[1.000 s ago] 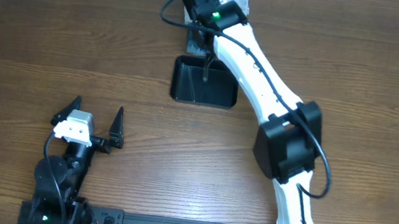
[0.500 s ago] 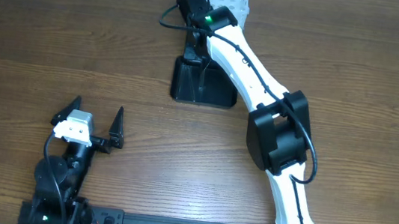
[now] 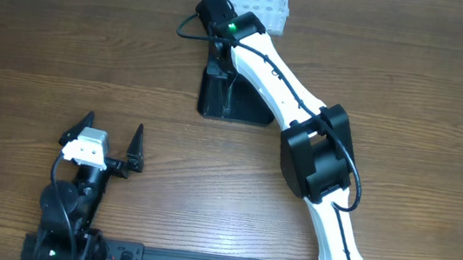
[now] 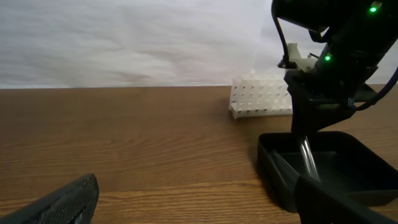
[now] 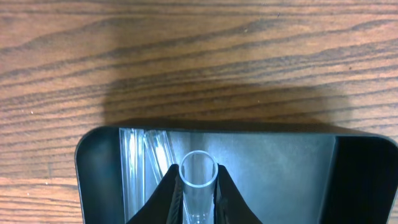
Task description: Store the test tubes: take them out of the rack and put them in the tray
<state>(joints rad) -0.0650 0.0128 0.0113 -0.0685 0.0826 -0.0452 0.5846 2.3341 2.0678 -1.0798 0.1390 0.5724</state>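
One tube (image 5: pixel 200 193) stands gripped in the right gripper (image 5: pixel 198 174) over the tray (image 5: pixel 93 180), where more tubes (image 5: pixel 140 168) lie. The left gripper (image 3: pixel 113 127) rests open, near left.

Right arm has swung toward the surface's left edge over the last second; its wrist, first recorded over the rack (image 3: pixel 263 9) at the far edge, now sits off the rack's left end; rack top, formerly masked by the arm, is now largely exposed; elbow has shifted left with the swing; right tool (image 5: pixel 199 191), clamped on the upright test tube (image 5: pixel 199 171), has travelled from over the middle of the tray (image 3: pixel 243 107) to over its left part; tube has moved left across the tray with it.
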